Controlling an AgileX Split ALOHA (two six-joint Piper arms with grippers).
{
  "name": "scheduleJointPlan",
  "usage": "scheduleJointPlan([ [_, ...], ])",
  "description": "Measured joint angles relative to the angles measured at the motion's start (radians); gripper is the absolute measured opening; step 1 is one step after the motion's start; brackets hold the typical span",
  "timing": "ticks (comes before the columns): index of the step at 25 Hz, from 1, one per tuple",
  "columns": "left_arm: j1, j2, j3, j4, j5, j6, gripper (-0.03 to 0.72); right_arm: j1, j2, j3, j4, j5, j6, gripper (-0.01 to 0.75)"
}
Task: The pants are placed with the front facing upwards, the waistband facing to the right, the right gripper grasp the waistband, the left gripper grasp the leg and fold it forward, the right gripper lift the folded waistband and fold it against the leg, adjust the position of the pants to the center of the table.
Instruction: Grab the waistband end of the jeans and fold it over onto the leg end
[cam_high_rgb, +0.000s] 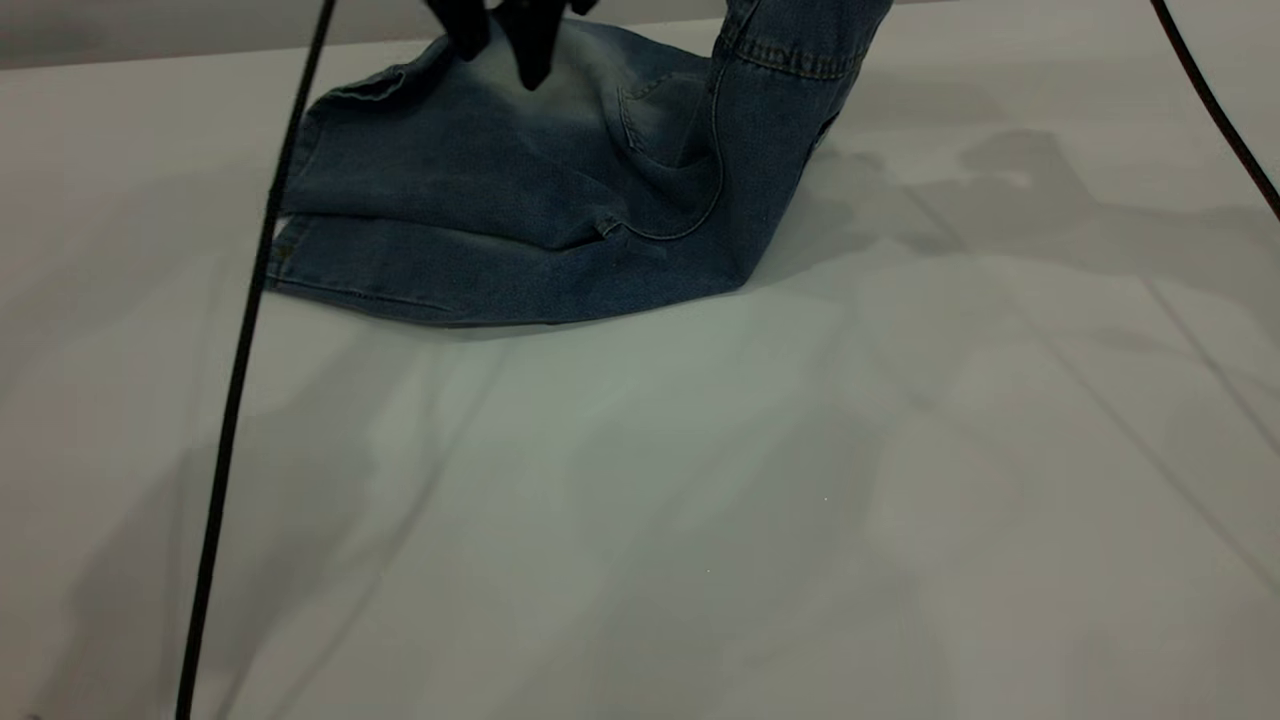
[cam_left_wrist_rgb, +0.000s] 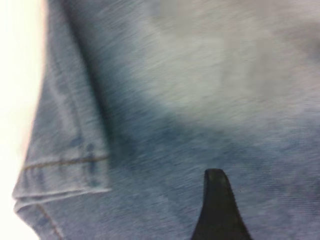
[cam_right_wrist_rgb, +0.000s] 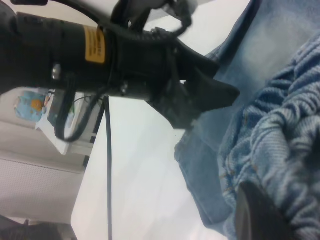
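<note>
The exterior view is dim and grey-toned; the large plain white tabletop (cam_high_rgb: 700, 500) reads dull grey, crossed by soft, diffuse shadows toward 3 o'clock and thin line shadows running to 5 o'clock; a darker shadow hugs the small blue denim pants (cam_high_rgb: 520, 220) along their near edge; focus there is fair, with no glare. The left wrist view is heavily blurred, the denim weave streaked as if smeared; the bare surface at 9 o'clock is blown out to white. The right wrist view is brighter; the ruffled gathered waistband (cam_right_wrist_rgb: 280, 130) is fairly sharp, while a dark finger (cam_right_wrist_rgb: 257, 215) at 5 o'clock is out of focus; the white tabletop there glares softly.
</note>
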Motion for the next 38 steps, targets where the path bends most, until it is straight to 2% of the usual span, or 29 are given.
scheduleJointPlan([
  [6, 0.026, 0.008, 0.000, -0.070, 0.000, 0.004, 0.428, 0.000, 0.000, 0.000, 0.006, 0.000, 0.000, 0.095],
  [16, 0.025, 0.070, 0.002, -0.063, 0.000, 0.011, 0.428, 0.000, 0.001, -0.001, 0.008, 0.002, 0.000, 0.095],
  [30, 0.025, 0.104, 0.001, -0.065, -0.001, 0.010, 0.428, 0.001, 0.001, -0.113, 0.004, 0.085, 0.080, 0.095],
  [38, 0.025, 0.135, -0.003, -0.065, -0.003, 0.009, 0.428, 0.011, 0.000, -0.120, 0.005, 0.078, 0.094, 0.095],
])
